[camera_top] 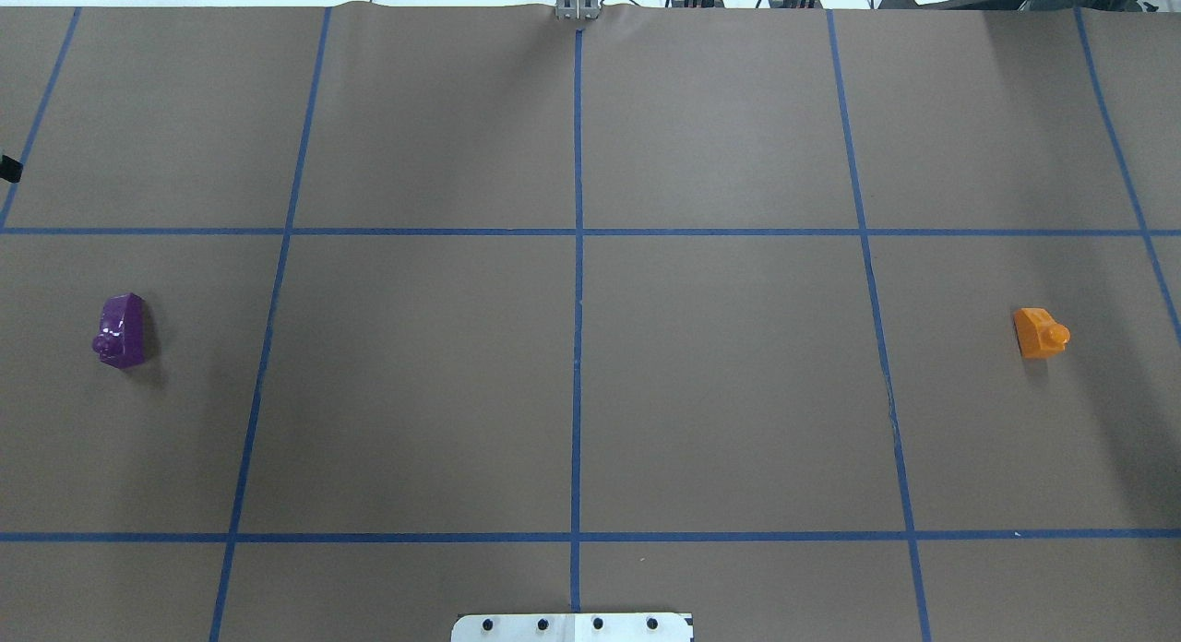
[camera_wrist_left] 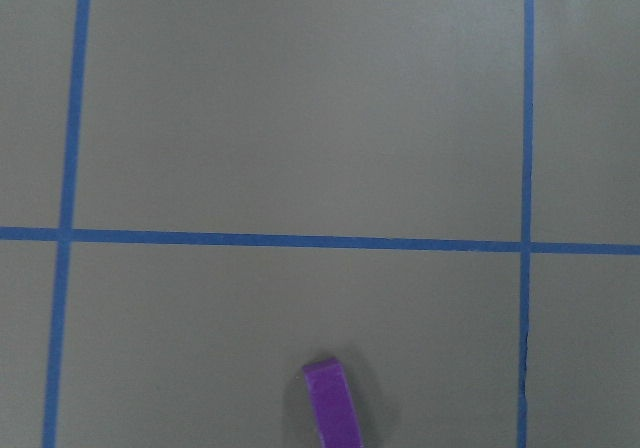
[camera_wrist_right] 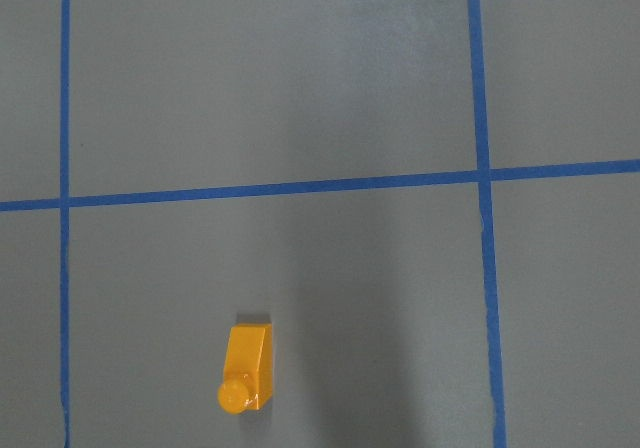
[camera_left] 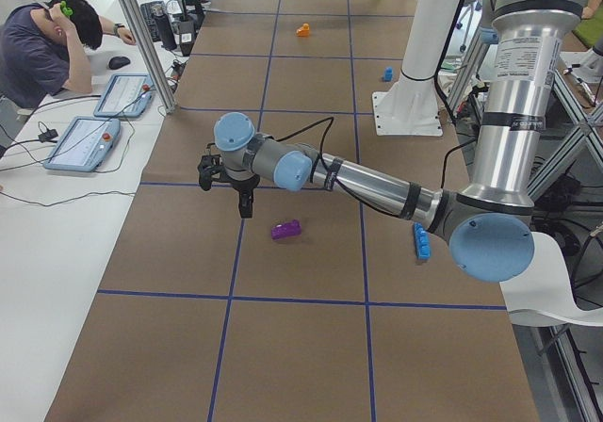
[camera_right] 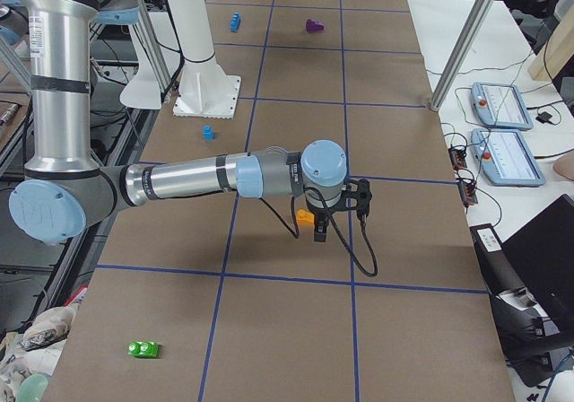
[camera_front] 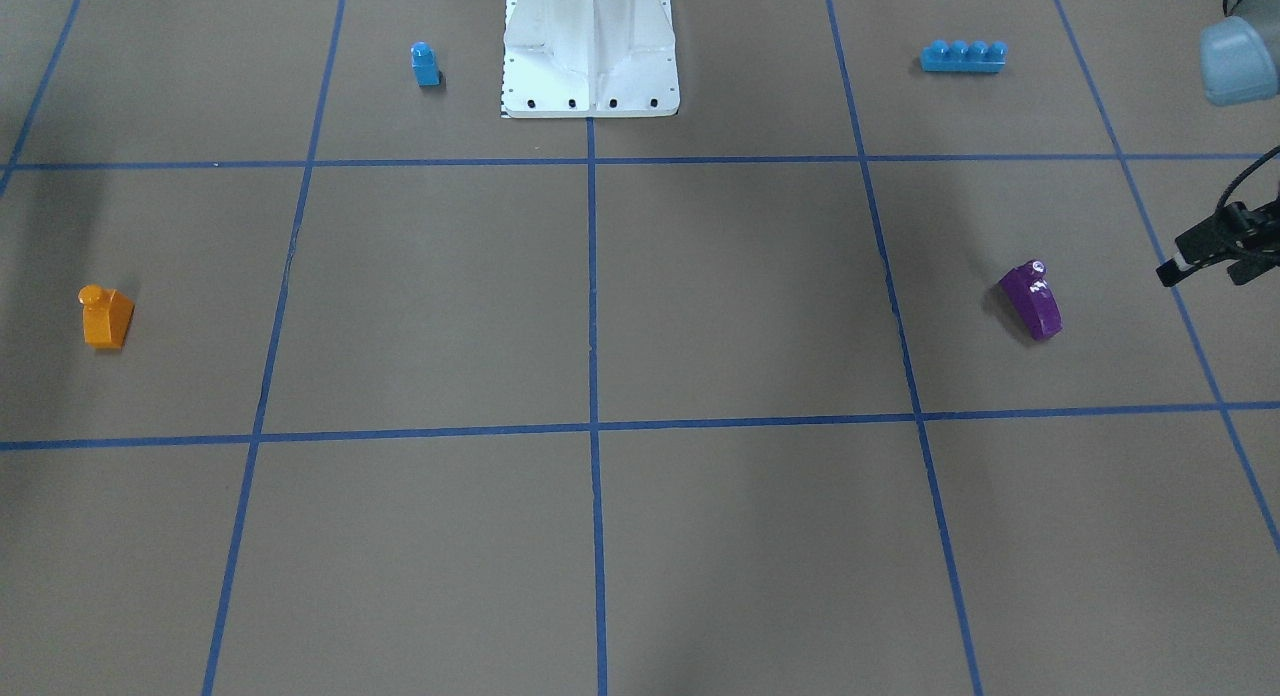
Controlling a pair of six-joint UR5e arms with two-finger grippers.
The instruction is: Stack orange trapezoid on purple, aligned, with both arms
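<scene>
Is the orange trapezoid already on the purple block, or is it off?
Off. The orange trapezoid stands alone at the robot's right; the purple block is far off at its left.

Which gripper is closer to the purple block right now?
Left. The left gripper hangs just beside the purple block; the right gripper is far off, over by the orange trapezoid.

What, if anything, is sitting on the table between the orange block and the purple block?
Nothing visible. Only bare table and blue tape lines lie between the orange block and the purple block. The small blue block and long blue brick sit back by the robot's base, off that path.
</scene>
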